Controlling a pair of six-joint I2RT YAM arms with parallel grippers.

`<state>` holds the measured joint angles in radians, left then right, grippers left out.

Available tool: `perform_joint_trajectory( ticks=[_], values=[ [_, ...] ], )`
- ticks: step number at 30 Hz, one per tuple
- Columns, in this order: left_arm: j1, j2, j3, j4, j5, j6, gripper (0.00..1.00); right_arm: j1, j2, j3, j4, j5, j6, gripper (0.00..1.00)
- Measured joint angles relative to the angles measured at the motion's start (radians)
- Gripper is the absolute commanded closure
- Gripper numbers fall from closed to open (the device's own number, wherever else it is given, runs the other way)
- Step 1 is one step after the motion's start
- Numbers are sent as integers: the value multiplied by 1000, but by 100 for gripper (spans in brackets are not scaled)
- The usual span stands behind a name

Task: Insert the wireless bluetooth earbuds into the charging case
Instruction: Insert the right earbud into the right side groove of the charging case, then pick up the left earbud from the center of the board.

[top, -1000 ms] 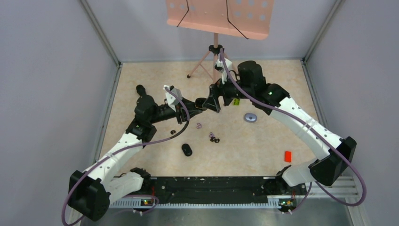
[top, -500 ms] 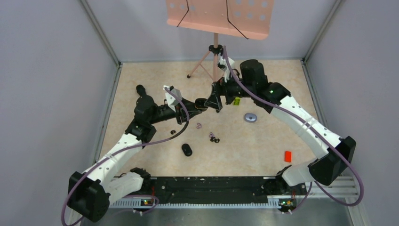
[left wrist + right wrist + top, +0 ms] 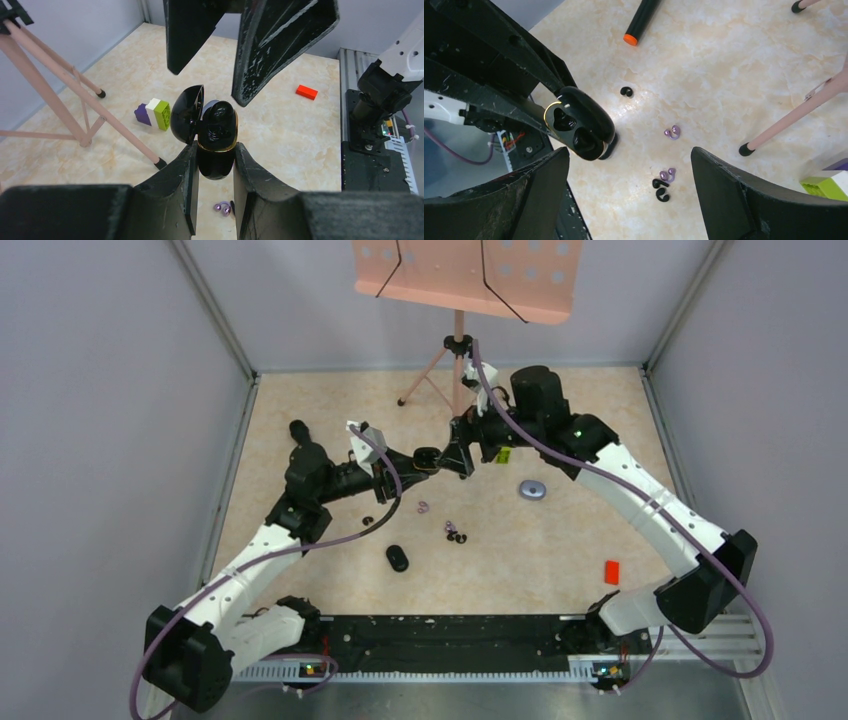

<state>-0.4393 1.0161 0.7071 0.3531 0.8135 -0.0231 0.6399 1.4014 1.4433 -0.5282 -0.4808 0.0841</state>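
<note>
While the left gripper [image 3: 216, 148] clamps the open black charging case [image 3: 216, 131] above the table [image 3: 734, 60], the right gripper [image 3: 630, 152] hangs wide and empty beside it, the earbuds [image 3: 672, 132] lying loose below. A nudge from that gripper could twist the case free or snap its lid [image 3: 187, 107] shut.

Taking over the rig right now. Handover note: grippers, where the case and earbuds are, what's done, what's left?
Left gripper: shut on the black charging case, held above the table with its lid open.
Right gripper: open and empty, close to the case's open side.
Earbuds: those in view lie on the table. There is a lone black earbud, a lone purple earbud, and a cluster of one purple and two black.
Done: case picked up and opened.
Left: pick up the earbuds and seat them. None is visibly in the wells, but they are too dark to be sure.
</note>
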Motion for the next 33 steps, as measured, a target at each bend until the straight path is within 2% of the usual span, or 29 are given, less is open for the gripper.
perform_joint_trajectory(
  ticks=[3, 6, 11, 14, 17, 24, 29, 33],
  values=[
    [0, -9, 0, -24, -32, 1, 100, 0, -15, 4, -21, 7, -52, 11],
    [5, -31, 0, -58, -60, 16, 100, -2, -76, -35, -16, 17, -116, 19],
    [47, -73, 0, -134, -85, 10, 100, -2, -222, -249, -11, 32, -277, 44],
    [105, -94, 0, -173, -93, -31, 100, -2, -225, -370, -14, 28, -404, 61],
    [169, -113, -16, -198, -92, -85, 100, 0, -189, -465, -21, 20, -540, 72],
    [232, -116, -78, -254, -97, -190, 100, 52, 0, -493, 23, 23, -849, 83],
    [264, -116, -79, -294, -126, -218, 100, 126, 131, -470, 78, 48, -953, 76],
    [277, -116, -79, -326, -150, -219, 100, 180, 175, -468, 114, 68, -965, 76]
  ],
)
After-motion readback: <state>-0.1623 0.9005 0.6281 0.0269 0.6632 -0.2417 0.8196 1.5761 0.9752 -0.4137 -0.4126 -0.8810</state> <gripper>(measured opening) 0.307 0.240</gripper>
